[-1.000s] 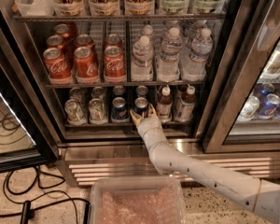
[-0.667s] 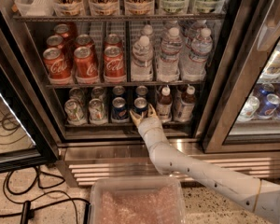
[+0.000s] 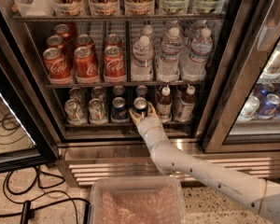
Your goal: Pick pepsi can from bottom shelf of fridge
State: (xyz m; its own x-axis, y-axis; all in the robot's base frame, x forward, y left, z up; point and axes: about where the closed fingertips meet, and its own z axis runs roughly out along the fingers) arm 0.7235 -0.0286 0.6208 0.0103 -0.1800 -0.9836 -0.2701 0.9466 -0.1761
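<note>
Camera view. Tool (image 3: 141,114) just inside fridge (image 3: 107,155), level with bottom shelf (image 3: 98,124). Fingers at pepsi can (image 3: 140,105) at shelf front. Another blue can (image 3: 119,108) just left of tool, small bottles (image 3: 164,104) just right, Coca-Cola cans (image 3: 86,62) above left.

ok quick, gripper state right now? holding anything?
Gripper: at the pepsi can on the bottom shelf; open, closed or holding cannot be told.
</note>
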